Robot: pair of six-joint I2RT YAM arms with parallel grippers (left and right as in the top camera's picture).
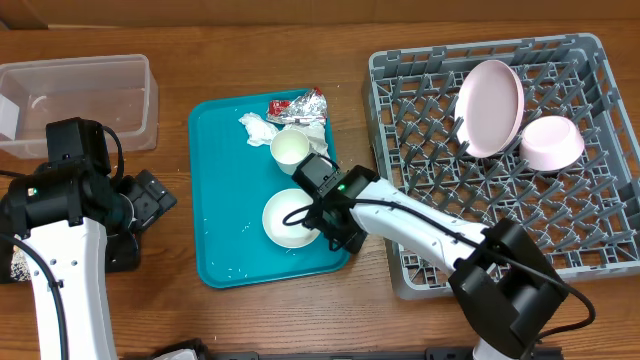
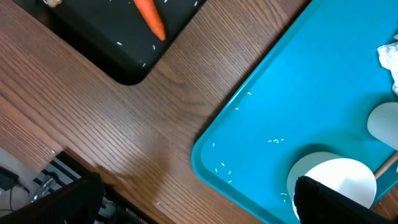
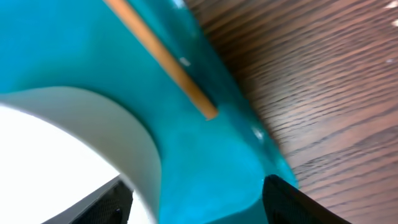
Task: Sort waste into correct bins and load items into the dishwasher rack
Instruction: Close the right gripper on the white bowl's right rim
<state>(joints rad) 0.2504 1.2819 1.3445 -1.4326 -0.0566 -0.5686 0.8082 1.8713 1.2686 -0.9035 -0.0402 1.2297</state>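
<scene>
A small white round bowl (image 3: 118, 124) sits low left on a flat teal plastic tray (image 3: 205, 155), a thin yellow-tan fork handle (image 3: 165, 62) slants above it, a brown wooden table (image 3: 329, 81) lies right, and the right gripper (image 3: 199, 208) straddles the bowl's wall, dark fingers apart.

Grey lattice rack (image 1: 585, 205); teal tray (image 1: 215, 200); white bowl (image 1: 280, 222) centre; orange carrot (image 2: 149, 17) on black tray (image 2: 93, 37), upper left; brown wood-grain table (image 2: 124, 124).

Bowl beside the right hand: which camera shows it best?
Overhead: nearly the whole white bowl shows on the teal tray, the right hand at its rim. Left wrist cuts it off at the frame edge; right wrist shows only a close stretch of rim.
</scene>
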